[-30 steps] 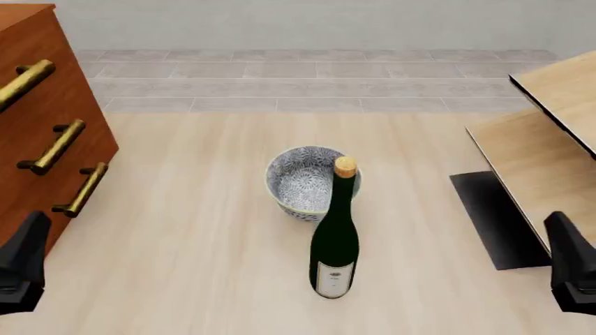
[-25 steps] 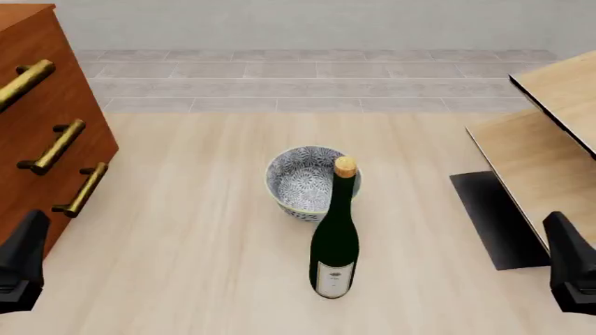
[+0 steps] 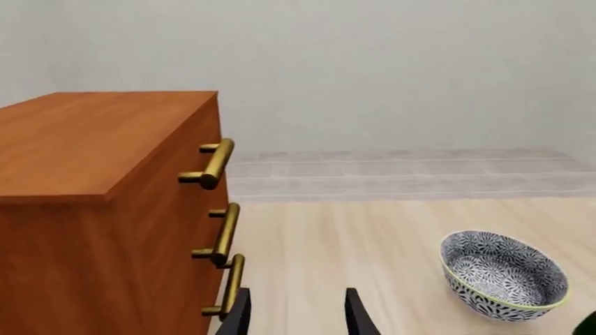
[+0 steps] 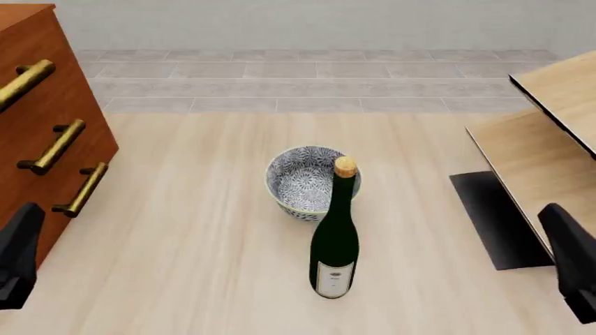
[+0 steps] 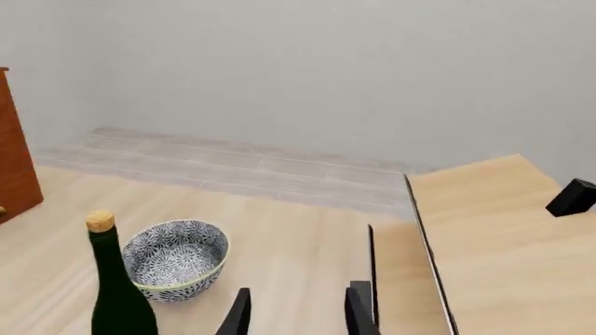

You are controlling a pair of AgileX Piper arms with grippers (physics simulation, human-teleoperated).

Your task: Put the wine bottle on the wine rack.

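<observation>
The wine bottle [image 4: 333, 237] stands upright mid-table, dark green with a tan-gold cap and a white label, just in front of a patterned bowl [image 4: 303, 181]. It also shows in the right wrist view as wine bottle [image 5: 119, 293], and only as a dark sliver in the left wrist view. The wine rack [image 4: 549, 139], pale slanted boards on a black base, is at the right edge; its boards fill much of the right wrist view as wine rack [image 5: 493, 237]. My left gripper [image 4: 17, 255] [image 3: 298, 321] and right gripper [image 4: 570, 262] [image 5: 298, 317] sit at the near corners, both open and empty, far from the bottle.
A reddish-brown drawer cabinet [image 4: 38, 125] with brass handles stands at the left, close to my left gripper. The blue-and-white bowl [image 3: 503, 276] sits right behind the bottle. A tiled floor strip and a pale wall lie beyond the table.
Both grippers have shifted slightly at the lower corners of the front view. The bottle and bowl have not moved.
</observation>
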